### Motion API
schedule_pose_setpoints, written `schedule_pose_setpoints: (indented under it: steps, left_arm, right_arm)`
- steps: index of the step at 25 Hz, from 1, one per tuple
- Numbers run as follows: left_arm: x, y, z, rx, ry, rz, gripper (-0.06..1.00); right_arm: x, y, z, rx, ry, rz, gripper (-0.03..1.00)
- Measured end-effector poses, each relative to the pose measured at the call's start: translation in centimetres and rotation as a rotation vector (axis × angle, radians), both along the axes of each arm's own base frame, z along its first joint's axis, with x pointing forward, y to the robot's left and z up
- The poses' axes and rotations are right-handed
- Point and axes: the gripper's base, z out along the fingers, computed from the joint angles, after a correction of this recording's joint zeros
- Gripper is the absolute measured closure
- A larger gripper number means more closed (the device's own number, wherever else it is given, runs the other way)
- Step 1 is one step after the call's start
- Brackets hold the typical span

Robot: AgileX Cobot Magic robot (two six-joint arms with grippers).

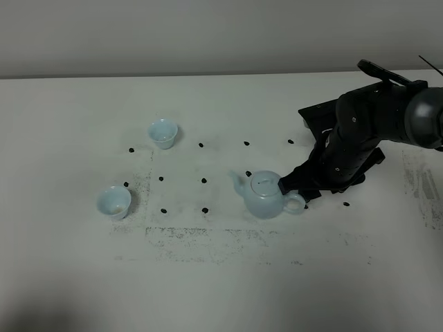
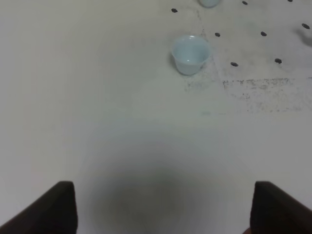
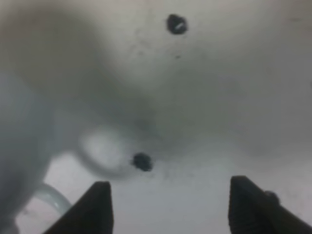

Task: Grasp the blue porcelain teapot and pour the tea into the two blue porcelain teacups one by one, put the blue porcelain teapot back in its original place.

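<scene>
The pale blue porcelain teapot [image 1: 265, 196] stands upright on the table right of centre, spout to the left, loop handle [image 1: 296, 203] to the right. My right gripper [image 1: 299, 189] sits low just behind the handle. In the right wrist view it [image 3: 173, 209] is open with only bare table between its fingers. There the blurred teapot body [image 3: 22, 146] and handle [image 3: 52, 199] lie just outside one finger. Two blue teacups stand at the left, one further back [image 1: 163, 133] and one nearer [image 1: 114, 202]. My left gripper [image 2: 165, 209] is open over bare table, well short of the nearer teacup [image 2: 190, 52].
The white table [image 1: 221, 290] carries a grid of small black dots [image 1: 204, 180] and a smudged rectangular outline [image 1: 242, 238]. The black right arm [image 1: 367, 131] reaches in from the right edge. A pale wall runs along the back.
</scene>
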Motion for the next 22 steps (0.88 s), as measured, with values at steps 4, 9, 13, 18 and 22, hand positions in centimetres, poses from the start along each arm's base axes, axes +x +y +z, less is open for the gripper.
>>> schedule_pose_setpoints:
  steps: [4, 9, 13, 18, 22]
  left_arm:
    - [0.0, 0.0, 0.0, 0.000, 0.000, 0.000, 0.22]
    - [0.0, 0.0, 0.0, 0.000, 0.000, 0.000, 0.22]
    - [0.0, 0.0, 0.0, 0.000, 0.000, 0.000, 0.22]
    - [0.0, 0.0, 0.0, 0.000, 0.000, 0.000, 0.22]
    - [0.0, 0.0, 0.0, 0.000, 0.000, 0.000, 0.22]
  right_arm:
    - [-0.3, 0.3, 0.0, -0.001, 0.019, 0.006, 0.43]
    - [-0.5, 0.6, -0.1, -0.006, 0.036, 0.015, 0.43]
    - [-0.5, 0.5, -0.1, -0.022, 0.031, 0.024, 0.43]
    - [-0.3, -0.4, 0.3, -0.066, 0.014, 0.012, 0.43]
    - [-0.5, -0.8, 2.3, -0.064, -0.025, -0.001, 0.43]
